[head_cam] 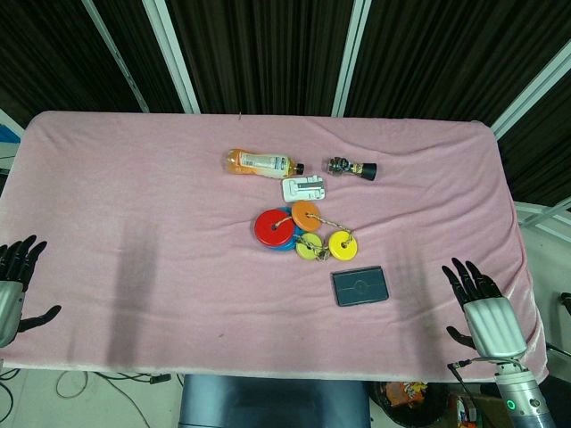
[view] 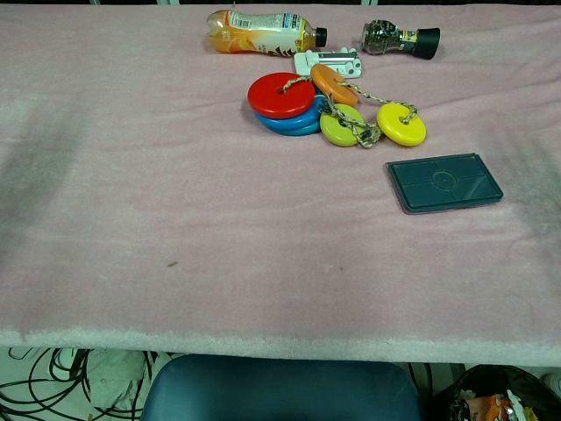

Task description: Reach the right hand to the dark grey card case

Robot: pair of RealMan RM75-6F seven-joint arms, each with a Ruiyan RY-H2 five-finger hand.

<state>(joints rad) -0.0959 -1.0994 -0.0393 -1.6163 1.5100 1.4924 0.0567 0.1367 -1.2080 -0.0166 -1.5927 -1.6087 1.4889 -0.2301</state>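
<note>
Dark grey flat rectangular card case [head_cam: 359, 286]: likely light, stiff, slick; lift by long edges. Right hand [head_cam: 483, 308] spread, empty, well apart.

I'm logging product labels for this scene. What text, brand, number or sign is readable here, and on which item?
Nothing can be read.
Orange drink bottle: its white label has print, too small and blurred.
Small dark-capped jar: no legible label.
Dark grey card case: only an embossed round emblem, no letters.

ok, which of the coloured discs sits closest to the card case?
The yellow disc at the right end of the string; red, blue, orange and yellow-green lie farther from the card case.
</note>
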